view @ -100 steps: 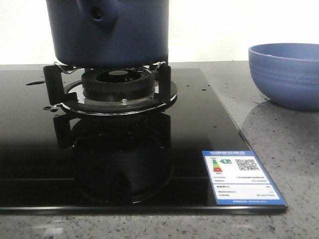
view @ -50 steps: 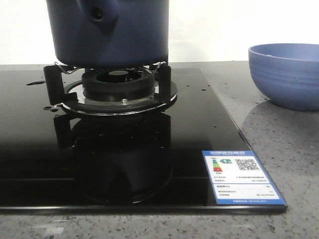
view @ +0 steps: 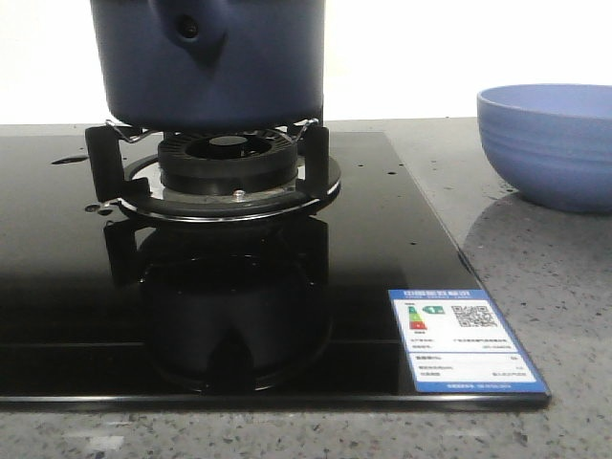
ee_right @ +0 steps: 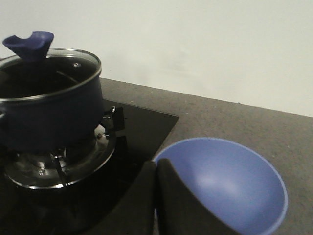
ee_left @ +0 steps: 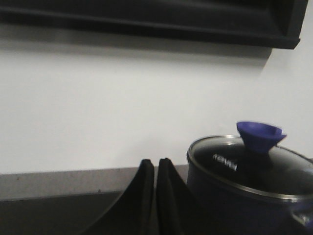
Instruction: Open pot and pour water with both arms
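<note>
A: Pot location?
B: The pot (view: 212,62) sits lidded on the gas burner (view: 226,172), upper left of the front view.
A: Jaws?
B: Left gripper (ee_left: 155,169) and right gripper (ee_right: 156,171): jaws clenched, empty.

- The pot (view: 212,62), dark navy, sits on the burner's black pan supports (view: 225,172); its top is cut off by the frame.
- A rounded handle lug (view: 194,31) with a small dark hole faces the camera.
- The glossy black cooktop (view: 57,287) mirrors the burner.
- An energy label (view: 464,339) sits at its near right corner.
- A lighter blue bowl (view: 550,143) stands on the speckled grey counter (view: 555,277), well apart.
</note>
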Robot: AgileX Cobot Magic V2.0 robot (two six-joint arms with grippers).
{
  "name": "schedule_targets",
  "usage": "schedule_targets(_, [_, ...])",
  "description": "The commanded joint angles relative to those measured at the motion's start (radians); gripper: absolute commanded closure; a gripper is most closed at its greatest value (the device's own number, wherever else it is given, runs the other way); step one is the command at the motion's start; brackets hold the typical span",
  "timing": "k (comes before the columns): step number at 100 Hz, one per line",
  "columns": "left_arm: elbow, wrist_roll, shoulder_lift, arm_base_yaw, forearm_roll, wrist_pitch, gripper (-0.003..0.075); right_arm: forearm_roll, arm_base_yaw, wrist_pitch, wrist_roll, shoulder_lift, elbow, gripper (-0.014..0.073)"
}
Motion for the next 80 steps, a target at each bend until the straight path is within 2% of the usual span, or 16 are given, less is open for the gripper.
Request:
schedule_targets(1, [0.085, -0.002, -0.094, 0.003, -0.048, -0.090, 0.0741, 0.058, -0.005, -0.093, -0.021, -0.119, 0.097, 0.0637])
schedule_targets(16, [0.185, -0.002, -0.216, 0.003, -0.080, -0.090, 0.0741, 0.065, -0.005, -0.092, -0.021, -0.248, 0.239, 0.0637])
schedule_targets(23, [0.204, -0.002, -0.248, 0.003, -0.081, -0.090, 0.0741, 0.122, -0.005, -0.116, -0.019, -0.285, 0.268, 0.0637])
schedule_targets(80, [0.209, -0.002, -0.264, 0.003, -0.081, -0.081, 0.0741, 0.129, -0.005, -0.146, -0.019, -0.302, 0.284, 0.0637])
